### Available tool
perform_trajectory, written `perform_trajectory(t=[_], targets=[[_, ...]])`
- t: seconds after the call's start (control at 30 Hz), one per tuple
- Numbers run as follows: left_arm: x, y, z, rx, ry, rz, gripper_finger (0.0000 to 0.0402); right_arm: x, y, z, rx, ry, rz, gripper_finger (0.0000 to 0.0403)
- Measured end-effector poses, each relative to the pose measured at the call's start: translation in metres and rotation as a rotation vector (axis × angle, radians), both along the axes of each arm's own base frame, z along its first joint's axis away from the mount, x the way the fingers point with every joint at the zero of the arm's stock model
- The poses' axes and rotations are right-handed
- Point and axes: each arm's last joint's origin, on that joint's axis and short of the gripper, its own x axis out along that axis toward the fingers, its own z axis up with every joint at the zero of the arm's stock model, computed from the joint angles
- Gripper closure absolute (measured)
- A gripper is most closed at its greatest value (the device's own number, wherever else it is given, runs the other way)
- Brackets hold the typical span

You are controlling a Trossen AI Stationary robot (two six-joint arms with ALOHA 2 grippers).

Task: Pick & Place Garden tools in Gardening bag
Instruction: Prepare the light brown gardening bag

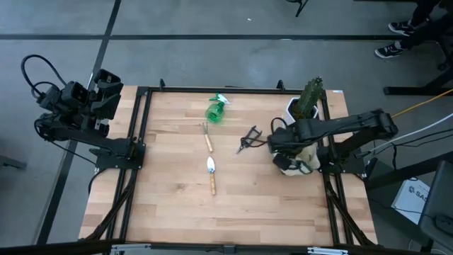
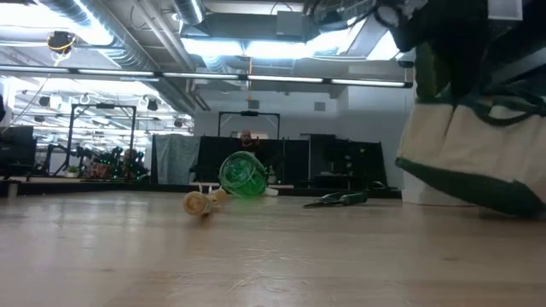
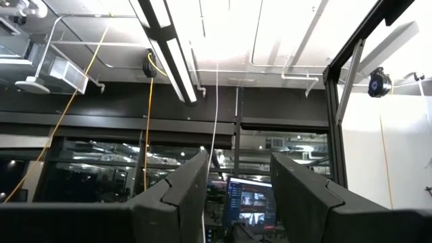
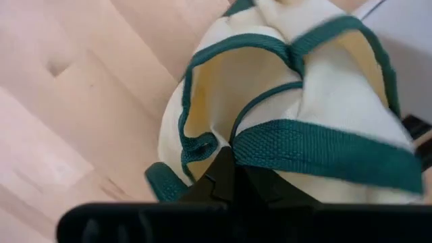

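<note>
We have the right gripper point(image 4: 233, 177) clamped on the green-trimmed rim of the gardening bag point(image 4: 324, 101), lifting it clear of the table point(image 1: 170, 205) at about three o'clock, probably to carry it nearer the tools. The white pot point(image 1: 292, 108) stands just behind it, toward one o'clock. The spray bottle point(image 1: 216, 110), hand fork point(image 1: 207, 134) and trowel point(image 1: 211, 175) lie in a line down the centre, the pruning shears point(image 1: 248, 139) between them and the bag. Our left gripper point(image 3: 236, 196) waits at nine o'clock off the table, fingers apart and pointing up, holding nothing.
</note>
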Motion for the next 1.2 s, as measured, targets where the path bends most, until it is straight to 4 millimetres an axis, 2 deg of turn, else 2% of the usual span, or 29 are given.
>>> perform_trajectory(t=[0.17,0.27,0.43,0.53,0.67,0.9,1.2], targets=[[0.000,0.000,0.000,0.000,0.000,0.000,0.0245,0.017,0.003,-0.023,-0.012,0.085,0.005,0.0398],[0.000,0.000,0.000,0.000,0.000,0.000,0.0245,0.030,0.005,-0.032,0.003,0.041,0.072,0.0398],[0.000,0.000,0.000,0.000,0.000,0.000,0.0245,0.046,0.012,-0.035,0.085,-0.091,0.210,0.0397],[0.000,0.000,0.000,0.000,0.000,0.000,0.0245,0.048,0.013,-0.034,0.133,-0.119,0.231,0.0395],[0.000,0.000,0.000,0.000,0.000,0.000,0.0245,0.048,0.012,-0.034,0.108,-0.122,0.257,0.0382],[0.000,0.000,0.000,0.000,0.000,0.000,0.0245,0.051,0.012,-0.034,0.092,-0.155,0.269,0.0334],[0.000,0.000,0.000,0.000,0.000,0.000,0.0245,0.053,0.013,-0.033,0.116,-0.174,0.285,0.0225]])
